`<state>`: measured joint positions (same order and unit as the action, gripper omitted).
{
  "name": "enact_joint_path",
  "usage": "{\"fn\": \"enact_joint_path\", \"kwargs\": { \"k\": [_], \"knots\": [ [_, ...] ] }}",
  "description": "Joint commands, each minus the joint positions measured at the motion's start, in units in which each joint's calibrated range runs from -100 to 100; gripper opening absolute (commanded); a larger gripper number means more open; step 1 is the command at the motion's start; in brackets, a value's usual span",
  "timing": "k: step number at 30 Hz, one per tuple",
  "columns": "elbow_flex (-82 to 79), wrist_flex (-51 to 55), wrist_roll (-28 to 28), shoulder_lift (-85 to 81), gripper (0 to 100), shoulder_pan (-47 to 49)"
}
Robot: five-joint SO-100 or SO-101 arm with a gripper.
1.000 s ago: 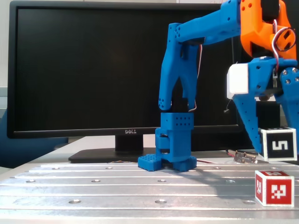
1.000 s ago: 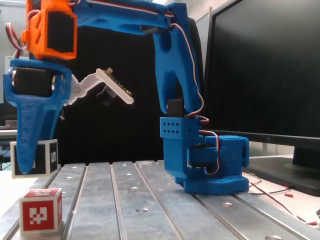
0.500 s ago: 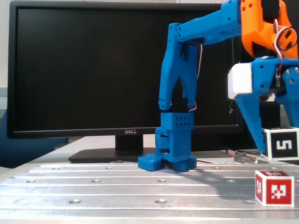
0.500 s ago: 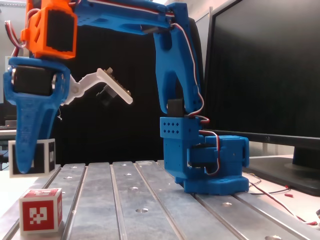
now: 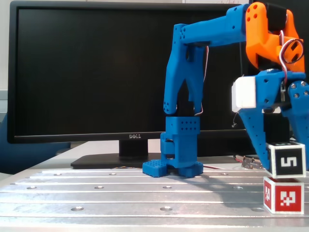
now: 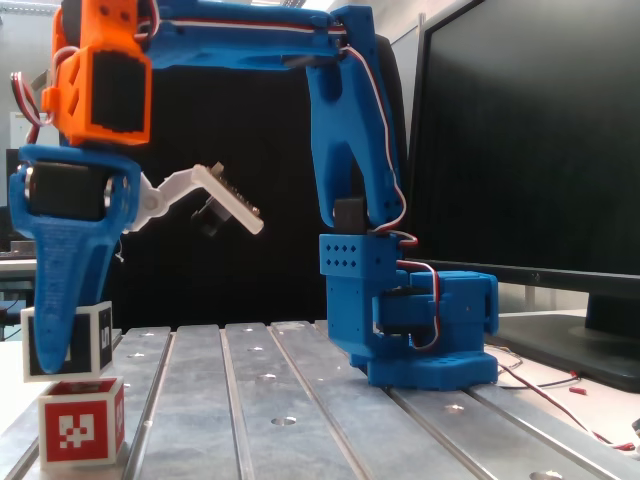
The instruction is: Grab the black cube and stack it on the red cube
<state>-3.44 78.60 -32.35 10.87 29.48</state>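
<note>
The black cube (image 5: 287,160), with a white label bearing a black "5"-like mark, is held just above the red cube (image 5: 284,195) at the right edge of this fixed view. My blue gripper (image 5: 284,162) reaches down from above, its fingers closed on the black cube's sides. In the other fixed view the cubes are at the far left. There one blue finger (image 6: 55,290) covers most of the black cube (image 6: 98,338) above the red cube (image 6: 80,432).
The arm's blue base (image 5: 179,145) stands mid-table on a slotted aluminium plate (image 5: 120,193) with screw holes. A black Dell monitor (image 5: 91,72) stands behind. Loose wires (image 6: 560,385) lie by the base. A white wrist camera (image 6: 215,200) sticks out beside the gripper.
</note>
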Motion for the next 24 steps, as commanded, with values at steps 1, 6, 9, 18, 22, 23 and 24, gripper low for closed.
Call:
{"fn": "enact_joint_path", "kwargs": {
  "k": [1,6,9,18,22,23,24],
  "knots": [
    [0.1,-0.4,-0.2,-0.9,18,0.1],
    [0.0,-0.2,-0.2,-0.9,18,0.2],
    [0.0,0.1,-0.1,-0.8,18,0.5],
    [-0.6,0.2,-0.2,-1.0,18,0.6],
    [-1.2,0.3,-0.2,-1.1,18,0.6],
    [-1.2,0.3,-0.2,-1.1,18,0.6],
    [-1.2,0.3,-0.2,-1.1,18,0.6]
  ]
}}
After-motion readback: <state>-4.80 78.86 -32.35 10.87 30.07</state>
